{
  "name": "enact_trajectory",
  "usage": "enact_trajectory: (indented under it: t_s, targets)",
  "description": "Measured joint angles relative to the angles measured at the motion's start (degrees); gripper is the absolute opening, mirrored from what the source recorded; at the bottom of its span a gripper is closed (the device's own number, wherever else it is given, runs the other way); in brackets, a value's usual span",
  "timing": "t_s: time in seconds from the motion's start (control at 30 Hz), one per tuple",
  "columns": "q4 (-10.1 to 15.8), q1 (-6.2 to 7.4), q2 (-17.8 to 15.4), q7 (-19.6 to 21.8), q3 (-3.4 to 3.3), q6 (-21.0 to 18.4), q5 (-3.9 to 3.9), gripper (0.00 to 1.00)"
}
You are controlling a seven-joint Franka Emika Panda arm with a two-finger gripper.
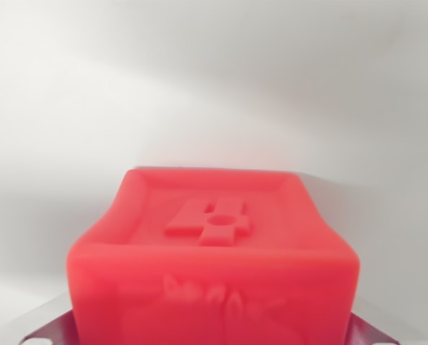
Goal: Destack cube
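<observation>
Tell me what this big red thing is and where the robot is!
This picture comes from a camera fixed on a robot arm's wrist, so you see what the arm sees and not the arm itself. The big red thing is a cube, very close to the camera. Its top has a raised number 4. Under the cube, at the bottom corners, dark metal bits peek out; they are the pincer's fingers. Behind is a plain white surface. Only a little of the pincer is in the picture, so I cannot say whether it holds the cube.
</observation>
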State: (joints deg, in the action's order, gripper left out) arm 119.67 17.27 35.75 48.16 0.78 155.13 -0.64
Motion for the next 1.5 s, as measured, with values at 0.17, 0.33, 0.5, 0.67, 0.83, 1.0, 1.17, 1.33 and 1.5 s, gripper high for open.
enact_trajectory:
  t_s: [0.17,0.33,0.5,0.67,0.83,1.0,1.17,1.33,1.5]
  targets:
    - [-0.1,0.02,0.2,0.0,-0.01,0.2,0.00,0.00]
    - [-0.2,0.03,0.3,0.0,-0.01,0.2,0.00,1.00]
    - [-0.2,0.03,0.3,0.0,-0.01,0.2,0.00,1.00]
    - [-0.2,0.03,0.3,0.0,-0.01,0.2,0.00,1.00]
    - [-0.2,0.03,0.5,0.0,-0.03,0.3,0.00,1.00]
    - [-0.2,0.03,0.5,0.0,-0.03,0.4,0.00,1.00]
    - [-0.2,0.03,0.5,0.0,-0.03,0.4,0.00,1.00]
    - [-0.2,0.03,0.5,0.0,-0.03,0.4,0.00,1.00]
    - [-0.2,0.03,0.5,0.0,-0.03,0.3,0.00,1.00]
